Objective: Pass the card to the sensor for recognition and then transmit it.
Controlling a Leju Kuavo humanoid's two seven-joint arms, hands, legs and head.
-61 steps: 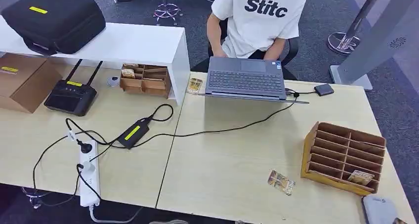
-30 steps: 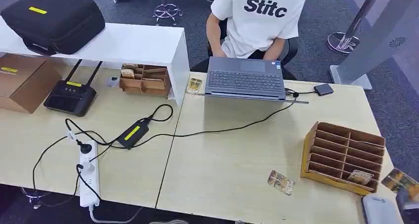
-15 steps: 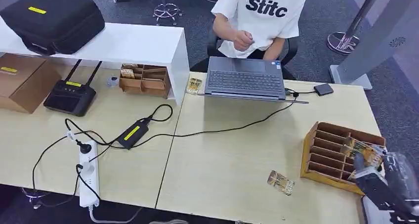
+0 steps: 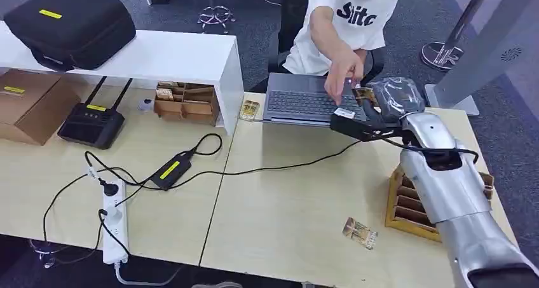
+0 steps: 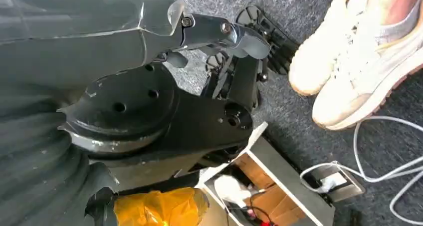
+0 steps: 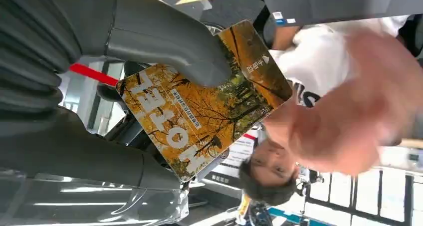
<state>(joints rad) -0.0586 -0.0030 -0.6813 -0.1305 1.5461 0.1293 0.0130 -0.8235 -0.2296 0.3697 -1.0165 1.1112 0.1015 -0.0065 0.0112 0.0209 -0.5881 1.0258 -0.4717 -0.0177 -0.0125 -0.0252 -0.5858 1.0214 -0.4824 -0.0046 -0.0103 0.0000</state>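
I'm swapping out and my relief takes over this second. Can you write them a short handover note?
Right hand: holds the card out over the laptop; a person's hand reaches for it.
Left hand: hangs low above the floor, holding nothing.
Done: card picked up and offered.
Left: release once the person grips it. Whether it was scanned cannot be told.
Another card lies on the table beside the wooden rack.

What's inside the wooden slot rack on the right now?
The wooden slot rack shows bare compartments at its left end; the right arm covers the rest, so any cards inside cannot be seen.
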